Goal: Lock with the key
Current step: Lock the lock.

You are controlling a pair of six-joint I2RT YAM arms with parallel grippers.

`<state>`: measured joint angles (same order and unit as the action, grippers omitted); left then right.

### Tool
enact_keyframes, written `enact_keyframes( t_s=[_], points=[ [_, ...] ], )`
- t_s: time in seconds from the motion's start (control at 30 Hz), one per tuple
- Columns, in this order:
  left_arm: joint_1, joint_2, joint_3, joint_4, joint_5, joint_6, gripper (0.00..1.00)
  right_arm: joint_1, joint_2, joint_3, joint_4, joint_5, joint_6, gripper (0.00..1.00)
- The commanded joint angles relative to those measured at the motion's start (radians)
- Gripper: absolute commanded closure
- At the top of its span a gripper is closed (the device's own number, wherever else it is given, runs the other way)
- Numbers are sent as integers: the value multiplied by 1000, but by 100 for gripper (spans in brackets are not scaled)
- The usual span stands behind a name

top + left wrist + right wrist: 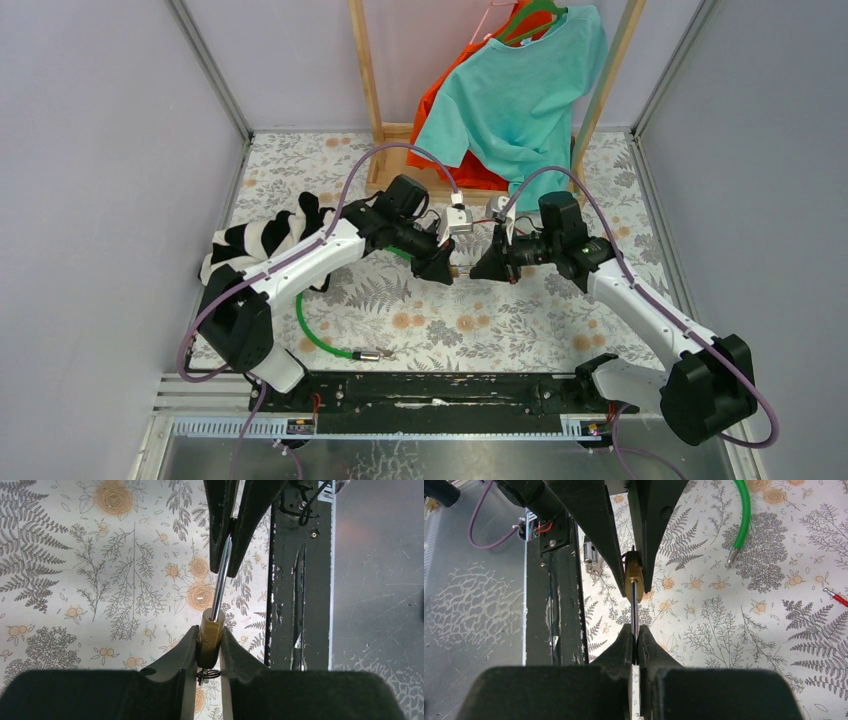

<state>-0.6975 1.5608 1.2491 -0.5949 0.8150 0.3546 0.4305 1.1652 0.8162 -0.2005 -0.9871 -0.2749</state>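
Nearest the lens in the left wrist view: left gripper [209, 639], jaws closed on the brass padlock [210, 625], pinching its body from both sides. Wire ring [207, 673] showed just under the body, between the fingers. The key itself was hidden, probably seated in the underside.

Bright steel shackle [220, 587], seen edge-on, ran out of the body's far end straight into the right gripper [635, 636], whose jaws were shut tight on it. Both arms met nose to nose, the padlock slung between them in the air above the middle of the desk [480, 330].

Green cable [744, 515] lay loose on the desk, metal tip bare, threaded through nothing visible. Small metal piece [592, 560] lay by the black rail; could not identify it.

Step in hand, as judged: lock steadied two-handed, shackle against body. Could not tell whether the shackle was seated or sprung.

Next move would call for pressing along the shackle's line with no sideways load. The right jaws would then need freeing to take the key and turn it while the left held the body firm. Ring sat close against the left fingers, so little room there.
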Motion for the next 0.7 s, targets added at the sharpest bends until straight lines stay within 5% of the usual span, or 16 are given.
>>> enact_keyframes(
  t_s=[0.0,0.27,0.67],
  points=[
    [-40,-27,52,139,147,38,100,43,-28,2,117,-24,-10,100],
    [-36,-17,44,95,213,59,100,42,-71,-23,98,-9,-101,100],
    [-42,47,161,195,145,-104,100,90,-33,-59,205,-37,-12,100]
  ],
)
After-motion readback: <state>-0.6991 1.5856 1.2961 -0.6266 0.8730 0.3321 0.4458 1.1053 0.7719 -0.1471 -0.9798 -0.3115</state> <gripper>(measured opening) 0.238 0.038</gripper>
